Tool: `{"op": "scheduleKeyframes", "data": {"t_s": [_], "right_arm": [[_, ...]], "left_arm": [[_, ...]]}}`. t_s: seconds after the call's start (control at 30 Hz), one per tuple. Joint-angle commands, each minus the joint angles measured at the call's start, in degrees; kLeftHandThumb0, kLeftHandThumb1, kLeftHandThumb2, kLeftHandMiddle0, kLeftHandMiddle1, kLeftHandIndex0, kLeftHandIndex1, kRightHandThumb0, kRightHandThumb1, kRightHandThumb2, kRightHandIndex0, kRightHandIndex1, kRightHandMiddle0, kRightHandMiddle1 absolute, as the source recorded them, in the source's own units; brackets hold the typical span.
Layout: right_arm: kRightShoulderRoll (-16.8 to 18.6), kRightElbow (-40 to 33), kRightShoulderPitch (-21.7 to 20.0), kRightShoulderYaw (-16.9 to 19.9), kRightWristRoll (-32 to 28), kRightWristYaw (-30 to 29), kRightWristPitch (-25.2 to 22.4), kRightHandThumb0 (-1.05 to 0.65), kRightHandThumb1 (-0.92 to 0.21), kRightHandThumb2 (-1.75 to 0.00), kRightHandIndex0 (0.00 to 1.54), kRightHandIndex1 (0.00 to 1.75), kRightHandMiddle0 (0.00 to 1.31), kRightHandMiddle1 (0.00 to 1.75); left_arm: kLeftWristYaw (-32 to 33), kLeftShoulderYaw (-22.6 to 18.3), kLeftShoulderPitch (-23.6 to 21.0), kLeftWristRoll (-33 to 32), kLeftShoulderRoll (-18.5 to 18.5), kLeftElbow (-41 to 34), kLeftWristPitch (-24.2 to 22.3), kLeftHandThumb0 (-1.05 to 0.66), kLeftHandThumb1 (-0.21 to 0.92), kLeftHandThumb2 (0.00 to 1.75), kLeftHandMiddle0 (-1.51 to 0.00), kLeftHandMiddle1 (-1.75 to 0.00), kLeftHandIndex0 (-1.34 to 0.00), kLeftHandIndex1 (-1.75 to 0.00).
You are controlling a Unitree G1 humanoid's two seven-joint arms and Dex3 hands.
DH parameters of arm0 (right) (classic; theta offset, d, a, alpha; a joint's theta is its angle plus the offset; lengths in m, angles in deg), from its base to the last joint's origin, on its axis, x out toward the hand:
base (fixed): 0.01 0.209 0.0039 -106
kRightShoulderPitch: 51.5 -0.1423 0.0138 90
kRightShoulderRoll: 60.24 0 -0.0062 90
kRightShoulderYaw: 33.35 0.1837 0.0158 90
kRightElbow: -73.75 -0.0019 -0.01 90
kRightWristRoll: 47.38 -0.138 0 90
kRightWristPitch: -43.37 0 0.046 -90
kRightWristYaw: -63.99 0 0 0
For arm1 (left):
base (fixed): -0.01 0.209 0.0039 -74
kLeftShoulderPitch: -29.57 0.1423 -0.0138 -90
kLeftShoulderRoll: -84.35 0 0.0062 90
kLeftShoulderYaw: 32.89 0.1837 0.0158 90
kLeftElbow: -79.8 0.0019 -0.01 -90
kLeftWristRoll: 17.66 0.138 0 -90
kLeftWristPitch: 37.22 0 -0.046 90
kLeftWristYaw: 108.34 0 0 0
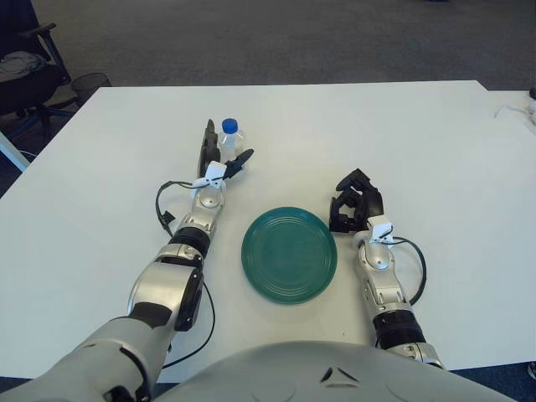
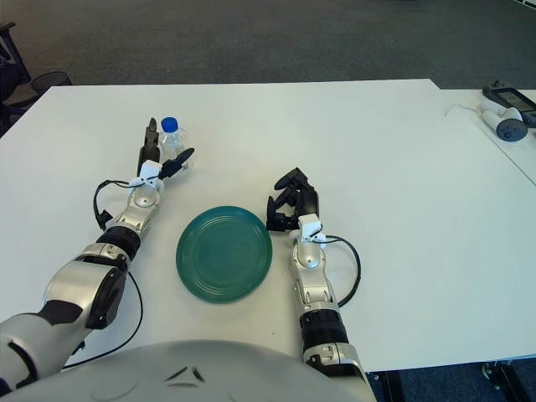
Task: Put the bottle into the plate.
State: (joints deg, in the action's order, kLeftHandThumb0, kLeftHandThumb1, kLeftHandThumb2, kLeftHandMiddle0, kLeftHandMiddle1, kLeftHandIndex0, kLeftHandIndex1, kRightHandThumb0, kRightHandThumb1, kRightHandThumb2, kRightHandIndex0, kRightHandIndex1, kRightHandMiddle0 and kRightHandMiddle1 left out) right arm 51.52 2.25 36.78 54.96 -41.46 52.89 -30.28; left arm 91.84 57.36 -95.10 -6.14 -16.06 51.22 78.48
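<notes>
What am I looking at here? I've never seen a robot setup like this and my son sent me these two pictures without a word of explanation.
Both pictures come from a stereo camera on a humanoid robot's head, looking down at a white table; they show the same scene from slightly different spots. The grey curve at the bottom is the robot's own body, and the two silver arms are its arms, each ending in a three-finger hand.

The left hand is stretched forward with its fingers open around a small clear bottle with a blue cap. The bottle stands upright on the table and is not yet gripped or lifted.

The right hand shows just right of a green plate, fingers curled, holding nothing. The plate lies between the arms, with nothing on it.

The job is to put the bottle on the plate.
</notes>
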Motion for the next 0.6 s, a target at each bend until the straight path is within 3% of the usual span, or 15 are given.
{"op": "scheduleKeyframes", "data": {"t_s": [0.0,0.57], "right_arm": [[0.71,2.9,2.02,-0.31,-0.12,0.04,-2.58,0.0,-0.03,-1.62,0.84,1.67,0.61,1.75],[1.14,2.44,2.19,-0.24,0.05,-1.14,-2.68,0.0,-0.02,-1.64,0.83,1.71,0.61,1.75]], "left_arm": [[-0.7,0.31,-1.5,0.14,0.41,0.48,-0.13,-1.05,0.92,0.05,-0.06,-0.03,0.0,0.0],[-1.49,1.13,-2.35,0.6,-0.02,1.72,0.09,-1.05,0.92,0.04,-0.1,-0.04,-0.05,-0.04]]}}
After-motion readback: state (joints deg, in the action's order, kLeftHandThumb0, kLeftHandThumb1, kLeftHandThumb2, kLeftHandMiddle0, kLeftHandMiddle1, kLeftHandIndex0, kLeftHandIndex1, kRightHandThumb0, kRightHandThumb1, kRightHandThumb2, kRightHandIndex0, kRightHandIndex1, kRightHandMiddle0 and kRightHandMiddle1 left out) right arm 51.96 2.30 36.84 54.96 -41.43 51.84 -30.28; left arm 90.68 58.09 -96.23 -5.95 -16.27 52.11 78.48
